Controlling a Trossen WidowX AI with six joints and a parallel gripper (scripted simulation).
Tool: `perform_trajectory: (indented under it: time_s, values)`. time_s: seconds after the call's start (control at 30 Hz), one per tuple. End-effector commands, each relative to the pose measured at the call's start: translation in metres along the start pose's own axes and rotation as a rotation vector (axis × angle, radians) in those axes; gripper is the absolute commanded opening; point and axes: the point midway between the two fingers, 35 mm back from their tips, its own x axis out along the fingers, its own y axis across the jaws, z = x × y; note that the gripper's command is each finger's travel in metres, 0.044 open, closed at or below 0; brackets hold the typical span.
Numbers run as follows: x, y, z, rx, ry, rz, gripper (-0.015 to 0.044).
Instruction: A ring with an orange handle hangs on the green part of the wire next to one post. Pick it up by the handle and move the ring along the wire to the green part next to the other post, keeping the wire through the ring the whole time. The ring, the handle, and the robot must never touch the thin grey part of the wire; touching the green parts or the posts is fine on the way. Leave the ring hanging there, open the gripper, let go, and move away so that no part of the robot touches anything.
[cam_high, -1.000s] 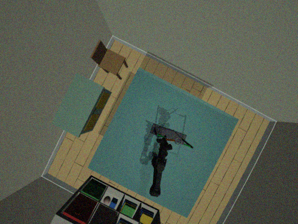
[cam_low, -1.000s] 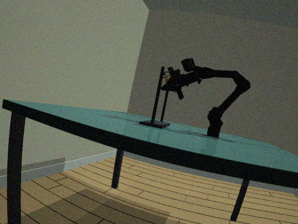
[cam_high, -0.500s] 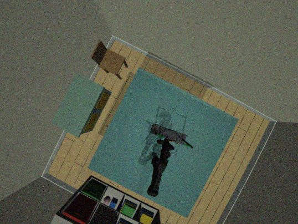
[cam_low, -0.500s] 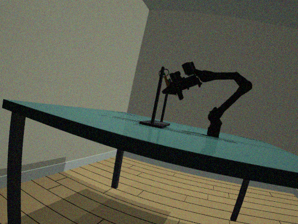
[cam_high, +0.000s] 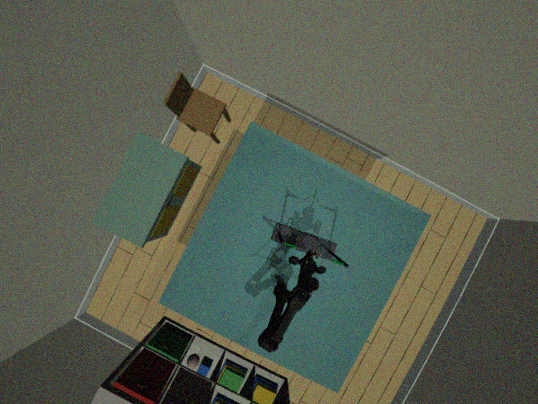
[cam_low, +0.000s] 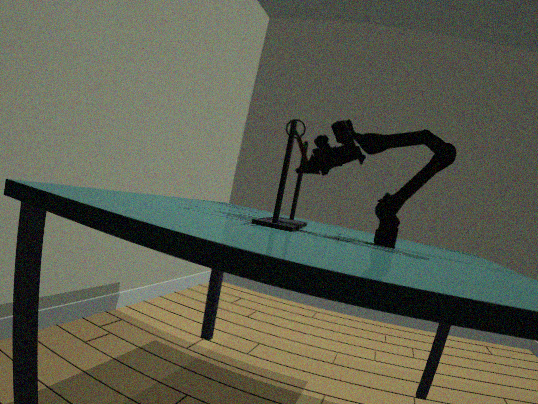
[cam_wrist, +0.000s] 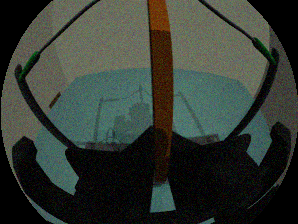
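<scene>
The orange handle (cam_low: 301, 146) (cam_wrist: 162, 75) rises from my gripper (cam_high: 311, 256) (cam_low: 303, 167) (cam_wrist: 156, 129), which is shut on it. The dark ring (cam_low: 304, 128) shows above the handle in the exterior view; it is out of the wrist view. Whether the wire runs through it or touches it is too small to tell. The gripper is between the two posts (cam_wrist: 42, 115) (cam_wrist: 252, 110). The left green part (cam_high: 287, 245) (cam_wrist: 30, 66) and right green part (cam_high: 339, 262) (cam_wrist: 264, 49) lie to either side. Grey wire (cam_wrist: 67, 24) slopes up inward from both; its middle is hidden.
The posts stand on a dark base (cam_high: 330, 245) (cam_low: 260, 221) on the teal table (cam_high: 380, 225) (cam_low: 150, 210). Shadows of the frame and arm lie on the table. A wooden chair (cam_high: 205, 107), a cabinet (cam_high: 145, 185) and a shelf with bins (cam_high: 195, 375) stand beyond the table.
</scene>
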Motion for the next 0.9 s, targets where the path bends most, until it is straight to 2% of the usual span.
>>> perform_trajectory:
  time_s: [0.0, 0.5, 0.87]
  values:
    - [0.002, -0.015, -0.001, -0.150, -0.003, 0.005, -0.0150]
    - [0.003, -0.050, 0.009, -0.550, -0.018, 0.019, -0.0150]
    - [0.004, -0.054, 0.011, -0.671, -0.023, 0.026, -0.0150]
